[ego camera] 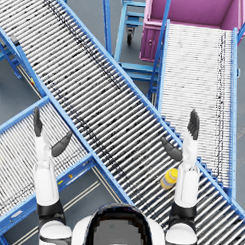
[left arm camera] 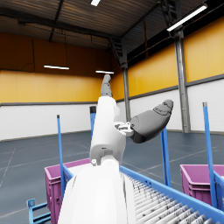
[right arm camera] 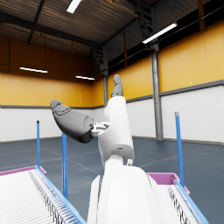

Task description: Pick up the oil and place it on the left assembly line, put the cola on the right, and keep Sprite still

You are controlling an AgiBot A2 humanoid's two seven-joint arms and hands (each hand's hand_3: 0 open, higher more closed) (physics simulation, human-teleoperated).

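Oil bottle (ego camera: 168, 178), one only, sits on conveyor (ego camera: 110, 109); left hand (ego camera: 44, 139) and right hand (ego camera: 188, 144) spread empty.

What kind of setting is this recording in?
Probably a warehouse or factory sorting hall: blue-framed roller conveyors, a magenta bin at one line's end, and high yellow-and-white walls under strip lights.

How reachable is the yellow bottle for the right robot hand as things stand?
Probably reachable. The right robot hand is open and empty, and the yellow bottle sits on the roller conveyor beside that forearm with nothing between; the hand would need to draw back and down.
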